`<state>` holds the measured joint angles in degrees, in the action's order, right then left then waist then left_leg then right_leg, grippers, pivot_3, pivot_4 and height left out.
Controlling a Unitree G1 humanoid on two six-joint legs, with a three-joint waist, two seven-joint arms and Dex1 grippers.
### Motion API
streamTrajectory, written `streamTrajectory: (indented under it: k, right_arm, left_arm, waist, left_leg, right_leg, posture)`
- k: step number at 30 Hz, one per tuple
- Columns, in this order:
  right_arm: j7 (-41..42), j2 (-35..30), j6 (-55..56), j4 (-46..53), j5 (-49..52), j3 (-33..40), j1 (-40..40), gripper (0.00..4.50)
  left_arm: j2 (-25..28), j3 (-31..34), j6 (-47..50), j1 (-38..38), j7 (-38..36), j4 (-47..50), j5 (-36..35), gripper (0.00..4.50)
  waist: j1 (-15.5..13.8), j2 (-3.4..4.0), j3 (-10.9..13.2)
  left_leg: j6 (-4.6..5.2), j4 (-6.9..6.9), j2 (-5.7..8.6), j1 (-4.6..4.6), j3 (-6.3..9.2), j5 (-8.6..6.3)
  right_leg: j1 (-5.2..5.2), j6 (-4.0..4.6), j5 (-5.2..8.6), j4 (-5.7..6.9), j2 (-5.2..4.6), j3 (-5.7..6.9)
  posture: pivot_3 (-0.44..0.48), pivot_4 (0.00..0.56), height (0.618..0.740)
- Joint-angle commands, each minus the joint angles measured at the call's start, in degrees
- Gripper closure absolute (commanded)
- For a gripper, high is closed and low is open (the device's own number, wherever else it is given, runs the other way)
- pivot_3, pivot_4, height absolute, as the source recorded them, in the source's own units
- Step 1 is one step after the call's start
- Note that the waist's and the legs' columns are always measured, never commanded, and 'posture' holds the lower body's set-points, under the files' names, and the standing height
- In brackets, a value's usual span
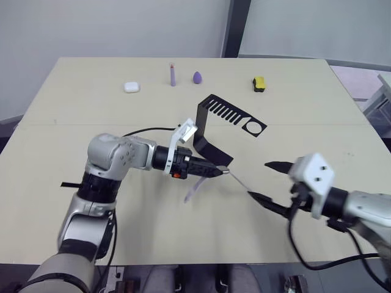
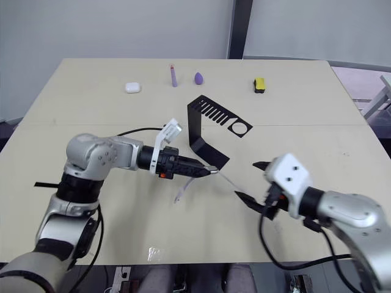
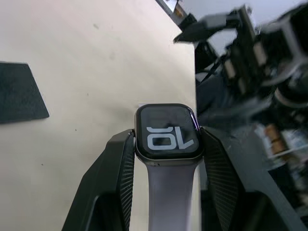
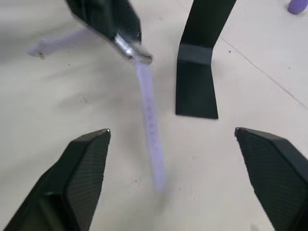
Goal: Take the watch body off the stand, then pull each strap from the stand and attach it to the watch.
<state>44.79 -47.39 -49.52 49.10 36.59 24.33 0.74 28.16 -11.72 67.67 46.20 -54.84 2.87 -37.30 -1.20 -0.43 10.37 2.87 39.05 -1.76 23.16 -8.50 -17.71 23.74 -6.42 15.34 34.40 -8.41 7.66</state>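
Now left gripper (image 1: 214,171) clamps small grey-rimmed dark-screen watch body (image 3: 167,131), pale lavender straps (image 4: 148,115) hanging both ends, near black bent-sheet stand (image 1: 208,131). Right gripper (image 1: 267,182) spread wide, apart; loose far strap may detach if tugged.

My left arm reached across in front of me, elbow bent, forearm running level toward the right. The left gripper (image 1: 221,171) pointed sideways, its two black fingers (image 3: 118,163) closed against both sides of the watch body (image 3: 167,131), which I saw gripped between the ribbed pads in the left wrist view. My right arm came in from the lower right, wrist turned inward toward the left one. The right gripper (image 1: 269,181) faced it with fingers (image 4: 84,166) spread wide apart, holding nothing, close to the left fingertips but apart from them.
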Motion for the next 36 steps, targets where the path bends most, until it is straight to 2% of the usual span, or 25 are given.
streamTrajectory:
  k: [1, 5, 7, 9, 12, 15, 17, 21, 25, 27, 29, 32, 34, 36]
  right_arm:
    - [5.5, -2.0, -0.8, 0.0, 10.5, 9.1, 1.8, 0.06]
    - [6.0, -3.8, -1.4, -0.8, 17.7, 12.4, 3.0, 0.06]
    - [5.1, -4.3, -1.3, -1.0, 19.9, 12.5, 3.1, 0.06]
    - [4.8, -4.8, -0.6, -0.9, 20.5, 11.8, 3.4, 0.06]
    - [4.7, -5.3, 0.3, -0.9, 20.7, 11.1, 3.8, 0.06]
    - [4.6, -5.7, 1.4, -0.9, 20.3, 9.8, 3.8, 0.06]
    - [4.4, -5.8, 2.2, -0.9, 19.7, 8.8, 3.7, 0.06]
    - [4.3, -6.2, 3.7, -0.9, 18.6, 7.5, 3.9, 0.06]
    - [4.3, -6.6, 5.0, -1.1, 17.3, 6.7, 4.5, 0.06]
    - [4.3, -6.6, 5.5, -1.1, 17.0, 6.6, 4.9, 0.06]
    - [4.3, -6.6, 6.0, -1.0, 16.5, 6.6, 5.7, 0.06]
    - [4.7, -6.6, 6.6, -1.0, 15.6, 6.5, 7.0, 0.06]
    - [4.7, -6.6, 7.2, -0.9, 15.0, 6.3, 7.8, 0.06]
    - [4.6, -6.5, 7.7, -0.8, 14.5, 6.0, 8.4, 0.06]
  left_arm:
    - [3.7, -3.9, -19.7, -3.6, -7.6, 5.1, 7.2, 2.89]
    - [4.3, -4.8, -44.7, -9.2, -12.0, 4.3, 15.5, 2.89]
    - [4.2, -5.1, -54.3, -11.2, -13.3, 3.0, 18.9, 2.89]
    - [3.8, -5.0, -67.3, -13.0, -13.5, 0.4, 23.1, 2.89]
    - [2.9, -4.6, -79.1, -13.9, -13.6, -3.0, 26.3, 2.89]
    - [1.8, -4.0, -96.2, -13.1, -10.9, -8.7, 31.7, 2.89]
    - [1.1, -3.4, -103.3, -12.4, -9.3, -11.8, 33.3, 2.89]
    - [0.8, -3.5, -109.7, -11.4, -7.9, -15.0, 33.8, 2.89]
    - [1.3, -3.9, -110.1, -11.3, -7.9, -16.1, 33.0, 2.89]
    - [1.2, -3.9, -101.5, -11.8, -8.5, -14.3, 30.5, 2.89]
    - [1.8, -4.5, -83.2, -12.3, -9.7, -10.2, 25.8, 2.89]
    - [3.1, -6.0, -60.9, -12.1, -11.9, -5.4, 21.3, 2.89]
    - [4.1, -7.1, -52.8, -12.1, -14.7, -3.5, 19.3, 2.89]
    - [4.4, -8.5, -51.8, -12.3, -16.0, -3.6, 21.0, 2.89]
  waist:
    - [-0.1, 0.00, 0.0]
    - [-0.2, 0.01, 0.0]
    - [-0.2, 0.01, 0.0]
    - [-0.2, 0.01, 0.0]
    - [-0.3, 0.02, 0.0]
    - [-0.3, 0.02, 0.0]
    - [-0.3, 0.02, 0.0]
    - [-0.2, 0.02, 0.0]
    - [-0.2, 0.02, 0.0]
    - [-0.2, 0.02, 0.0]
    - [-0.2, 0.01, 0.0]
    - [-0.2, 0.01, 0.0]
    - [-0.2, 0.01, 0.0]
    - [-0.2, 0.02, 0.0]
  left_leg:
    - [-0.01, -0.01, -0.01, 0.00, 0.01, -0.02]
    - [0.04, -0.03, -0.03, 0.00, 0.03, -0.10]
    - [0.10, -0.03, -0.03, 0.03, 0.03, -0.14]
    - [0.14, -0.03, -0.04, 0.05, 0.03, -0.19]
    - [0.20, -0.02, -0.02, 0.05, 0.02, -0.23]
    - [0.27, 0.00, 0.00, 0.07, 0.03, -0.26]
    - [0.31, 0.00, 0.02, 0.08, 0.02, -0.27]
    - [0.32, 0.01, 0.01, 0.07, 0.02, -0.28]
    - [0.32, 0.03, 0.01, 0.06, 0.02, -0.27]
    - [0.33, 0.04, 0.01, 0.06, 0.02, -0.27]
    - [0.35, 0.06, 0.01, 0.06, 0.01, -0.26]
    - [0.37, 0.08, 0.02, 0.05, 0.02, -0.24]
    - [0.37, 0.08, 0.02, 0.04, 0.02, -0.23]
    - [0.35, 0.09, 0.02, 0.04, 0.01, -0.23]
  right_leg:
    - [0.01, 0.03, 0.01, -0.02, -0.03, -0.03]
    - [-0.01, 0.16, 0.02, -0.10, -0.13, -0.17]
    - [-0.02, 0.18, 0.00, -0.21, -0.21, -0.23]
    - [-0.03, 0.17, -0.01, -0.28, -0.24, -0.25]
    - [-0.04, 0.13, -0.04, -0.31, -0.24, -0.24]
    - [-0.07, 0.06, -0.07, -0.36, -0.24, -0.20]
    - [-0.08, 0.01, -0.10, -0.41, -0.25, -0.20]
    - [-0.10, -0.02, -0.13, -0.40, -0.24, -0.14]
    - [-0.10, -0.04, -0.14, -0.38, -0.20, -0.03]
    - [-0.10, -0.04, -0.14, -0.37, -0.18, 0.06]
    - [-0.11, -0.05, -0.15, -0.33, -0.16, 0.08]
    - [-0.12, -0.07, -0.16, -0.29, -0.10, 0.09]
    - [-0.12, -0.07, -0.16, -0.26, -0.07, 0.09]
    - [-0.11, -0.07, -0.16, -0.25, -0.05, 0.09]
  posture:
    - [0.000, 0.150, 0.740]
    - [0.000, 0.150, 0.740]
    - [0.000, 0.150, 0.740]
    - [0.000, 0.150, 0.740]
    - [0.000, 0.150, 0.740]
    - [0.000, 0.150, 0.740]
    - [0.000, 0.150, 0.740]
    - [0.000, 0.150, 0.740]
    - [0.000, 0.150, 0.740]
    - [0.000, 0.150, 0.740]
    - [0.000, 0.150, 0.740]
    - [0.000, 0.150, 0.740]
    - [0.000, 0.150, 0.740]
    - [0.000, 0.150, 0.740]
